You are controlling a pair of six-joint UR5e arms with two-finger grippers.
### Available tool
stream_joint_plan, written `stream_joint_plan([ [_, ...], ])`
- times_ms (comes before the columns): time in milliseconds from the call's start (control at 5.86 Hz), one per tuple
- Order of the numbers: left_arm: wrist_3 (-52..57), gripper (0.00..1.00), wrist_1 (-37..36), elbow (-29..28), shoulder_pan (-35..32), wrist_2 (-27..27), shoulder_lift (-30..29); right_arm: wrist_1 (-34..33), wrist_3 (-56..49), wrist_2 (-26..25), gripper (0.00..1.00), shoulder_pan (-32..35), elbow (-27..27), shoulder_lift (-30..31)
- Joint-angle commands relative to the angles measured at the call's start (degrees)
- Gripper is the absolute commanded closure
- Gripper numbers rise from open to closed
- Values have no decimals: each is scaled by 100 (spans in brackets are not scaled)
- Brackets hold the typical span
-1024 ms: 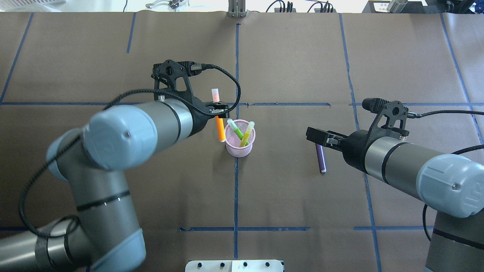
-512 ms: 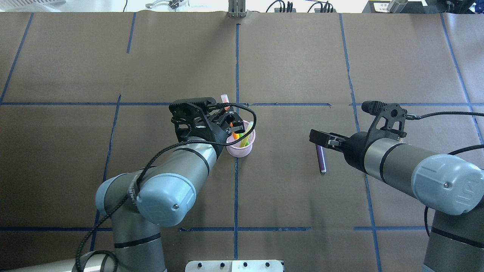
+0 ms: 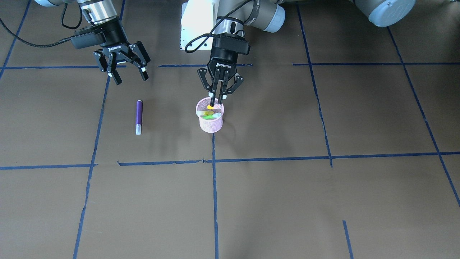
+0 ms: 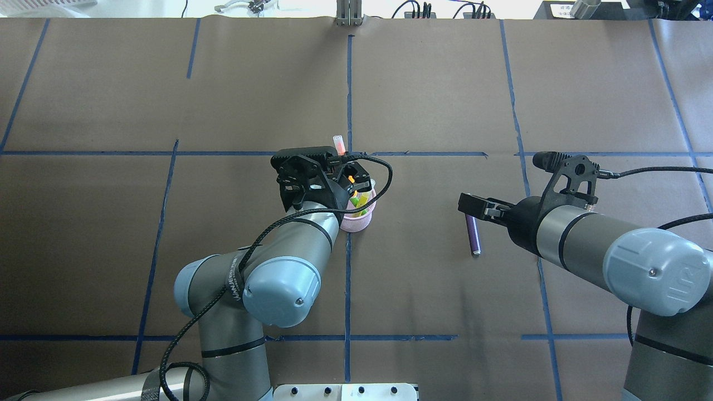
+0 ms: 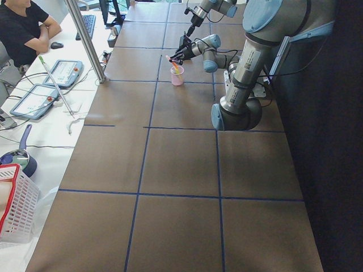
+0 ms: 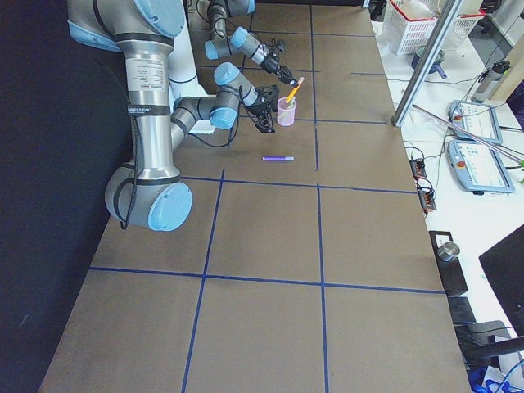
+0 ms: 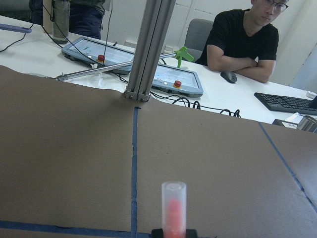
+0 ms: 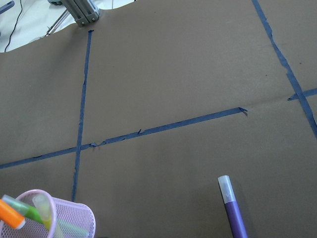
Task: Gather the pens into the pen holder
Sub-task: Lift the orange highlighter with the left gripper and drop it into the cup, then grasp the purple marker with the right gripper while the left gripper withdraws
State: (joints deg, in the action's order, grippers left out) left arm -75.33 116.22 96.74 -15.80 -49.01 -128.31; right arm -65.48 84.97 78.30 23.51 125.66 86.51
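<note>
Left pincer [image 3: 217, 98] moved over pen holder [image 3: 210, 126], gripping orange pen [image 4: 337, 143] (tip inside).

Brown paper is covering the desk [image 4: 434, 83], and strips of blue tape [image 4: 347, 289] are crossing it in a grid. Beyond the desk's far edge a man in a black T-shirt [image 7: 245, 42] is sitting with his arms folded, near a mouse [image 7: 229, 76] and a keyboard [image 7: 287, 102], while two grey control tablets [image 7: 179, 82] are lying by the foot of an aluminium post [image 7: 148, 49]. On the white counter alongside, a white basket with a red rim [image 5: 20, 209] is standing near a dark pan [image 5: 18, 161].
</note>
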Motion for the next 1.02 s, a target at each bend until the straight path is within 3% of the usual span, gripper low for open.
stream_joint_plan([
  [0, 36, 5, -2, -120, 33, -3, 51, 0, 2, 166, 0, 4, -15, 7],
  [171, 45, 0, 206, 219, 33, -81, 112, -9, -7, 846, 0, 213, -197, 7],
  [341, 88, 0, 278, 840, -71, -787, 139, -9, -128, 2211, 0, 911, -582, -63],
  [512, 80, 0, 270, 960, -325, -1420, 148, -18, -652, 3173, 0, 1371, -951, -81],
  [683, 28, 0, 270, 987, -431, -2036, 383, -444, -831, 3295, 0, 1376, -1268, -377],
  [854, -94, 0, 279, 1031, -537, -2494, 716, -1823, -1355, 3784, 0, 1497, -1498, -1241],
])
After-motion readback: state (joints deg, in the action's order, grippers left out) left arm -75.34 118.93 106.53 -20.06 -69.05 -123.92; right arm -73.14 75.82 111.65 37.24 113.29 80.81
